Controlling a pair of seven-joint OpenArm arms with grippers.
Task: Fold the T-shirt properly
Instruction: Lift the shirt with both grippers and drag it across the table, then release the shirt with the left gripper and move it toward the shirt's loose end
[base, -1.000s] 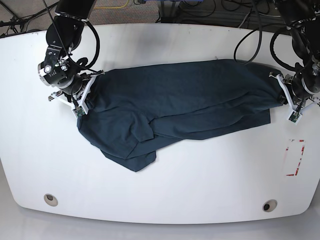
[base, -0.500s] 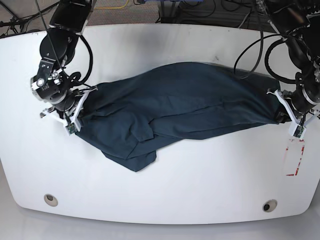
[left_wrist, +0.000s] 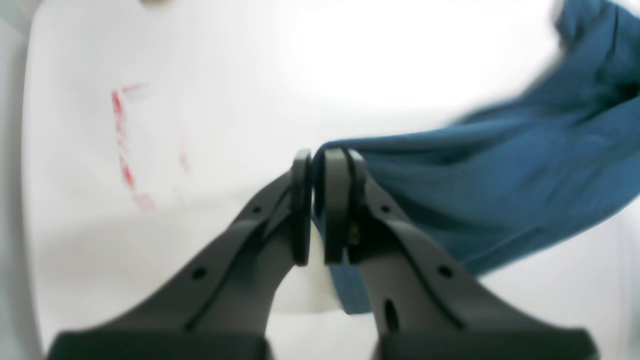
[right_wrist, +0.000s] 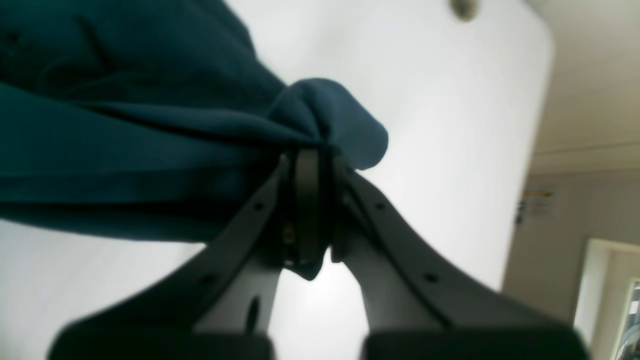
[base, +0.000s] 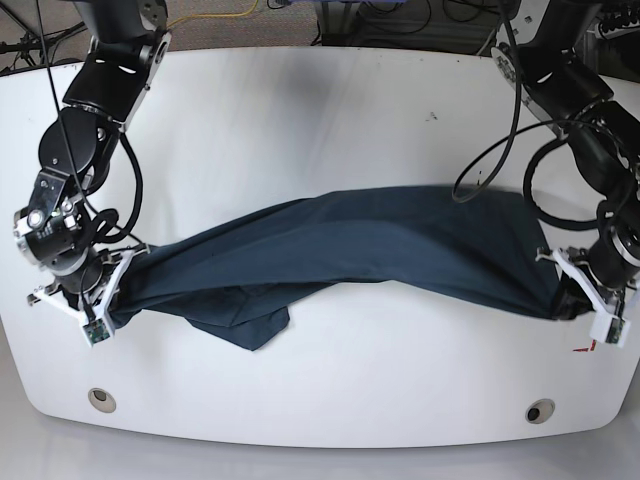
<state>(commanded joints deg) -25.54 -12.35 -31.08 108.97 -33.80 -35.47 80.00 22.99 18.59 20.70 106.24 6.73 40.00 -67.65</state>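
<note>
Looking down the left wrist view, the left gripper (left_wrist: 315, 207) has its jaws pinched on an edge of the T-shirt (left_wrist: 500, 185), above the white table (left_wrist: 225, 100) with red marks (left_wrist: 125, 150). From the right wrist view, the right gripper (right_wrist: 310, 210) squeezes a bunched corner of cloth. Over in the base view, the shirt hangs stretched between both arms, its middle sagging onto the table. Pulling harder could slip a corner free, I think.

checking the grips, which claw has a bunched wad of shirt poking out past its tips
The right claw: a rounded wad of the dark navy cotton T-shirt bulges beyond it. The left claw pinches only a thin flat edge.
</note>
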